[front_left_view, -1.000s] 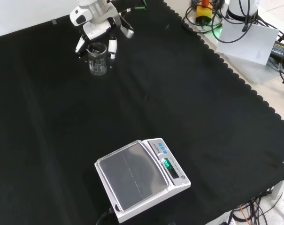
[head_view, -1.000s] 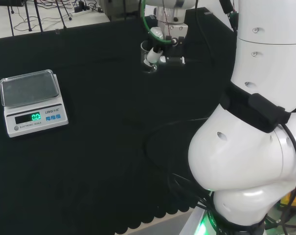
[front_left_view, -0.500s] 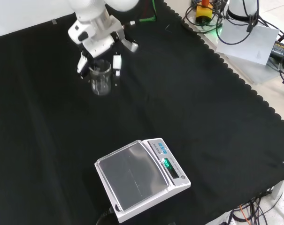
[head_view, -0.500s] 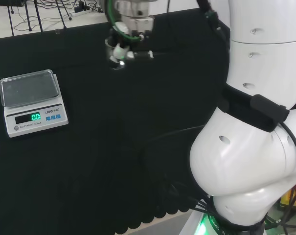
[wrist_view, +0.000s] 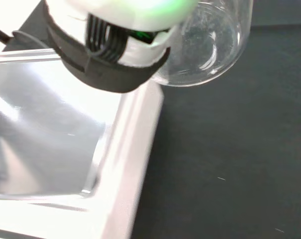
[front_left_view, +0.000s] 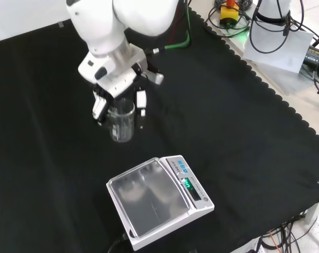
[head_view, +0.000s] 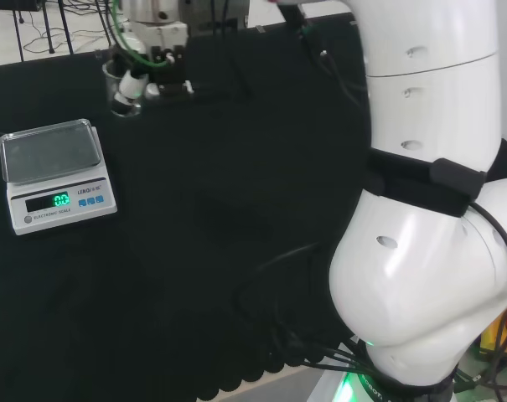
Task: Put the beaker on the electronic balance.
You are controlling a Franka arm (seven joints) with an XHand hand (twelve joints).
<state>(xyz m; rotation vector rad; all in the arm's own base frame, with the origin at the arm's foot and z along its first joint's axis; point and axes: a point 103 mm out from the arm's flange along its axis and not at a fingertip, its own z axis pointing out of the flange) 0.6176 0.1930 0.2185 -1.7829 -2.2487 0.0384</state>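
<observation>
A clear glass beaker point(front_left_view: 122, 122) hangs above the cloth with the hand point(front_left_view: 113, 79) shut on it, fingers curled round its rim. In the head view the hand point(head_view: 152, 63) holds the beaker point(head_view: 119, 88) just beyond the far edge of the electronic balance point(head_view: 56, 172). The front view puts the white balance point(front_left_view: 156, 203) nearer the camera than the beaker, its steel pan bare and its green display lit. Close up in the wrist view, the beaker's base point(wrist_view: 210, 45) sits beside the balance's pan point(wrist_view: 46, 134), with a finger point(wrist_view: 110, 55) in front.
Black cloth covers the bench point(front_left_view: 228, 105). The arm's big white links point(head_view: 429, 234) fill the head view's right side. Cables and a yellow device point(front_left_view: 230, 13) lie beyond the cloth's scalloped edge at the front view's top right.
The hand has carried the beaker towards the balance: leftwards in the head view, downwards in the front view.
</observation>
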